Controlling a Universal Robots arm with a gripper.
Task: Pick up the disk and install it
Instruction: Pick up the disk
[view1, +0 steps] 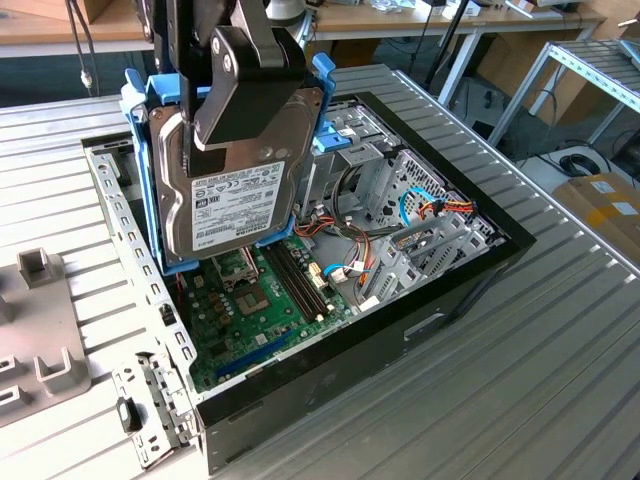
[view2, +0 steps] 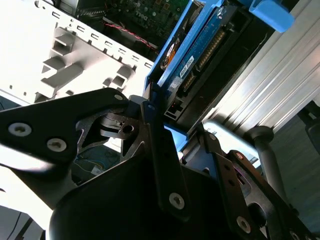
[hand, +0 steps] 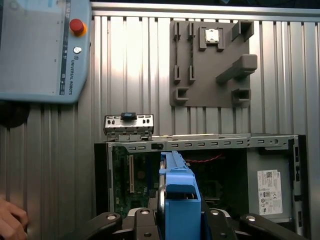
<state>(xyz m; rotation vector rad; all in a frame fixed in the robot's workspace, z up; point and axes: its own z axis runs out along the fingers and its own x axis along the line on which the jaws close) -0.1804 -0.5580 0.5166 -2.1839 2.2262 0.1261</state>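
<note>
The disk (view1: 240, 205), a dark-grey hard drive with a white label in a light-blue carrier rail, hangs upright and slightly tilted above the open computer case (view1: 420, 330). It sits over the motherboard (view1: 260, 300). My gripper (view1: 215, 125) is shut on the disk's upper part, with a black finger lying across its labelled face. In the second wrist view the fingers (view2: 160, 160) clamp the disk (view2: 200, 45) edge-on, the gripper (view2: 175, 120) closed around it. In the first wrist view the blue carrier of the disk (hand: 177, 195) stands between the gripper (hand: 177, 222) arms, above the case (hand: 270, 142).
A metal drive cage (view1: 400, 190) with loose cables fills the case's exterior-view right side. A grey fixture plate (view1: 40, 340) and a small metal bracket (view1: 150, 400) lie on the slatted table beside the case. A teach pendant (hand: 42, 50) and a person's hand (hand: 10, 220) are nearby.
</note>
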